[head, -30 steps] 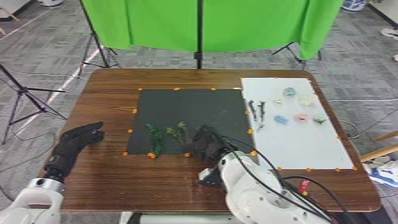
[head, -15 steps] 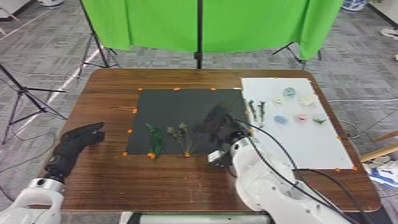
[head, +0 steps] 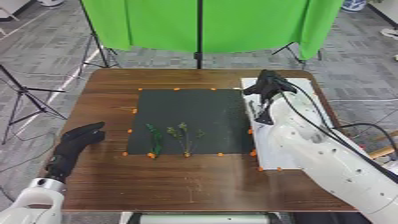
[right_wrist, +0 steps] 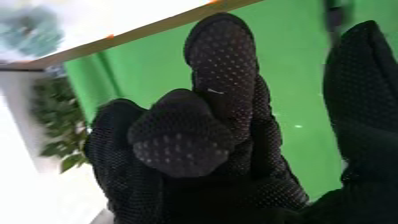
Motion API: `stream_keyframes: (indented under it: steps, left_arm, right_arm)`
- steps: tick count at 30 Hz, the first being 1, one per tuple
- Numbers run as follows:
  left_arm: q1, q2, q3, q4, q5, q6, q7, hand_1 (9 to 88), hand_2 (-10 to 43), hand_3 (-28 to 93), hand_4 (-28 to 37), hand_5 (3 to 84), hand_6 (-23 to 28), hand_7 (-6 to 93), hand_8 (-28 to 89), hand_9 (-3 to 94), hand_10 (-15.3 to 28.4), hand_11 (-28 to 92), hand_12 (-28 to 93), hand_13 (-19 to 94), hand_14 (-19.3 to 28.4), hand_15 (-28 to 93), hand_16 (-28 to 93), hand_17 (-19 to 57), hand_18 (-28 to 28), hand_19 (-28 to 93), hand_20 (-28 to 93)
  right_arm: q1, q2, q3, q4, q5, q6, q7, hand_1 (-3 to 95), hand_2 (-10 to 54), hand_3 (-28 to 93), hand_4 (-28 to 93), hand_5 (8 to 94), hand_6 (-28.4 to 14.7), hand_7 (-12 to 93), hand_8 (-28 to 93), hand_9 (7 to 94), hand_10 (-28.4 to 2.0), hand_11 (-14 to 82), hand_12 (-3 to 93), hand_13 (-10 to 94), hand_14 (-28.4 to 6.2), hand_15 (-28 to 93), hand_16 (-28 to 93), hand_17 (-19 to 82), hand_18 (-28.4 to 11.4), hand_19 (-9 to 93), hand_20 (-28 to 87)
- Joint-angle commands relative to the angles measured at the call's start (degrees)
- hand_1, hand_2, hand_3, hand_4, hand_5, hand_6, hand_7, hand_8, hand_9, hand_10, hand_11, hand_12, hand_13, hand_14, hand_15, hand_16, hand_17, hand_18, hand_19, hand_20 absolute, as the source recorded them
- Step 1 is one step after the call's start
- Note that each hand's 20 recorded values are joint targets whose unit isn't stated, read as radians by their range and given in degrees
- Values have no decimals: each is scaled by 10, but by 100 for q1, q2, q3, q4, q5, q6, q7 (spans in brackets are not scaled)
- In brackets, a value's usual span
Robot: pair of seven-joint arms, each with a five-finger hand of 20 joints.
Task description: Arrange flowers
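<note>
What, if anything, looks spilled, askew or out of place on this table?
Nothing stands out: the leafy green stem and the spindly sprig lie side by side on the black mat, beside the white sheet.

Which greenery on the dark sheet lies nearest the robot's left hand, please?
The dark green leafy sprig, leftmost on the sheet; the paler, forking greenery lies to its right.

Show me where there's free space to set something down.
Black mat: bare from the green stems to its far edge. Wooden table: bare in front of the mat, between left hand and right arm. Crowded: white sheet, under the right hand and arm.
</note>
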Motion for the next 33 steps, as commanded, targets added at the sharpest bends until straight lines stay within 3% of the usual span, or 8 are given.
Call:
stream_keyframes:
  steps: [1, 4, 7, 12, 23, 33]
  left_arm:
    - [87, -78, 138, -32, -67, 510, 409, 317, 8, 634, -190, 468, 50, 111, -60, 464, 146, 193, 110, 375, 181, 189, -15, 110, 126, 118, 195]
    - [80, -60, 223, -7, -157, 808, 638, 334, 7, 634, -186, 460, 53, 112, -59, 426, 140, 190, 110, 360, 173, 186, -15, 145, 144, 180, 230]
    - [81, -54, 261, 16, -226, 943, 804, 372, -3, 629, -156, 431, 52, 124, -60, 369, 127, 187, 107, 342, 161, 182, -14, 168, 159, 221, 253]
    - [66, -62, 261, 22, -175, 918, 767, 409, -31, 641, -130, 393, 45, 142, -69, 311, 109, 184, 105, 330, 150, 183, -11, 187, 163, 241, 263]
    - [51, -74, 274, 26, -176, 789, 623, 385, -37, 636, -129, 399, 48, 145, -73, 327, 115, 187, 103, 338, 159, 199, -10, 161, 154, 218, 249]
    - [47, -81, 280, 26, -158, 700, 503, 376, -35, 641, -134, 401, 48, 140, -71, 330, 116, 185, 104, 339, 162, 202, -11, 152, 151, 204, 241]
  right_arm:
    - [-11, 21, -42, 329, 25, -230, 209, 328, -95, 614, -115, 754, -59, 135, -69, 890, -126, 412, 285, 937, -25, 607, 329, 696, -125, 932, 556]
    - [-55, 2, -69, 377, 47, -332, 237, 327, -95, 614, -115, 754, -59, 134, -68, 890, -126, 414, 285, 937, -24, 608, 329, 696, -125, 932, 558]
    - [-89, -22, -109, 426, 46, -356, 251, 327, -95, 611, -115, 756, -59, 135, -68, 891, -126, 415, 284, 937, -24, 608, 327, 699, -122, 932, 558]
    - [-173, -60, -125, 490, 102, -502, 308, 326, -95, 607, -113, 760, -62, 135, -69, 894, -126, 416, 282, 937, -19, 611, 319, 704, -118, 932, 554]
    - [-406, -145, -190, 549, 172, -603, 374, 304, -95, 592, -109, 776, -70, 135, -68, 900, -128, 412, 277, 937, -17, 616, 298, 714, -108, 932, 525]
    - [-448, -207, -947, 461, -880, -869, 219, 243, -95, 531, -129, 785, -80, 133, -66, 901, -138, 399, 276, 937, -22, 606, 292, 720, -99, 932, 490]
